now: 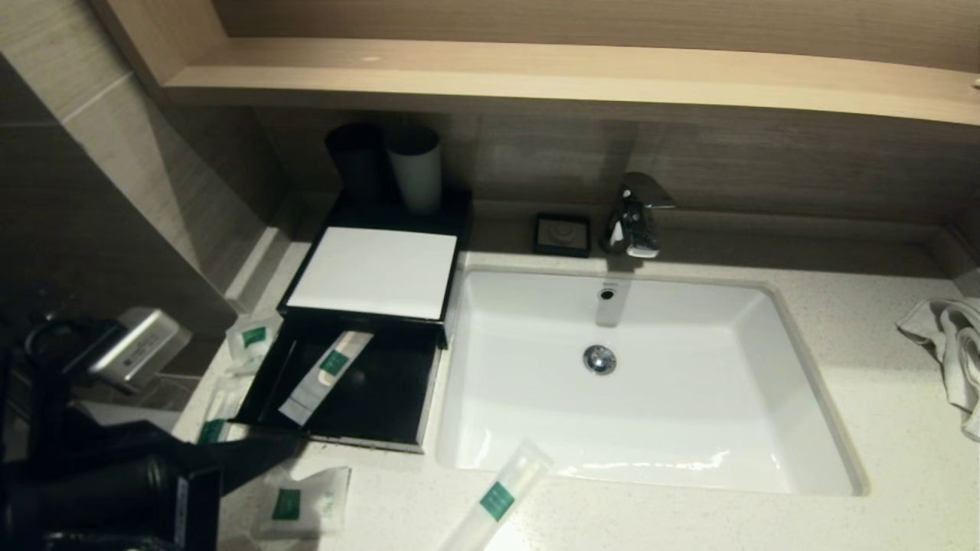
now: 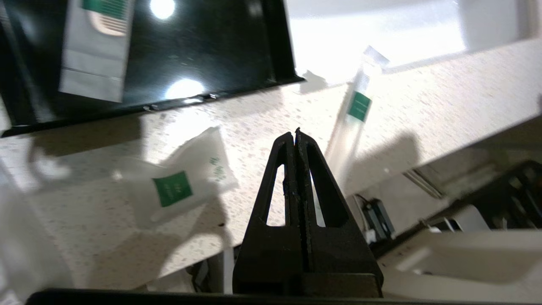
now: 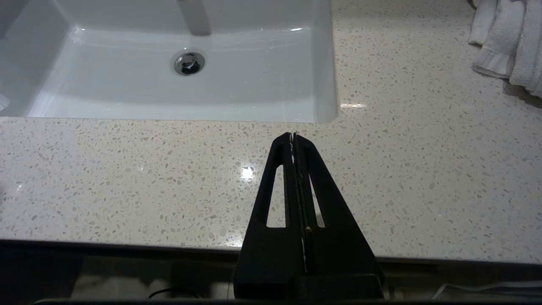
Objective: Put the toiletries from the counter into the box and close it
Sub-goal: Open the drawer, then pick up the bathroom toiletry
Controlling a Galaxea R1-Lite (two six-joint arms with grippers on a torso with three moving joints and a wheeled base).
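The black box [image 1: 348, 441] stands open left of the sink, its drawer pulled out. One flat comb packet with a green label [image 1: 325, 373] lies inside it, also in the left wrist view [image 2: 97, 46]. On the counter lie a white pouch with a green label [image 1: 302, 505] [image 2: 186, 186], a long tube [image 1: 498, 501] [image 2: 353, 118] by the sink's front edge, and two small sachets [image 1: 253, 337] [image 1: 218, 417] left of the box. My left gripper [image 1: 291, 445] [image 2: 295, 132] is shut and empty, hovering between the pouch and the long tube. My right gripper [image 3: 293, 135] is shut and empty over bare counter in front of the sink.
The white sink [image 1: 811, 383] [image 3: 330, 63] takes up the middle, with the tap [image 1: 632, 214] behind it. Two cups [image 1: 417, 168] stand on the back of the box. A small black dish [image 1: 563, 233] sits by the tap. A white towel [image 1: 953, 344] [image 3: 508, 42] lies at the far right.
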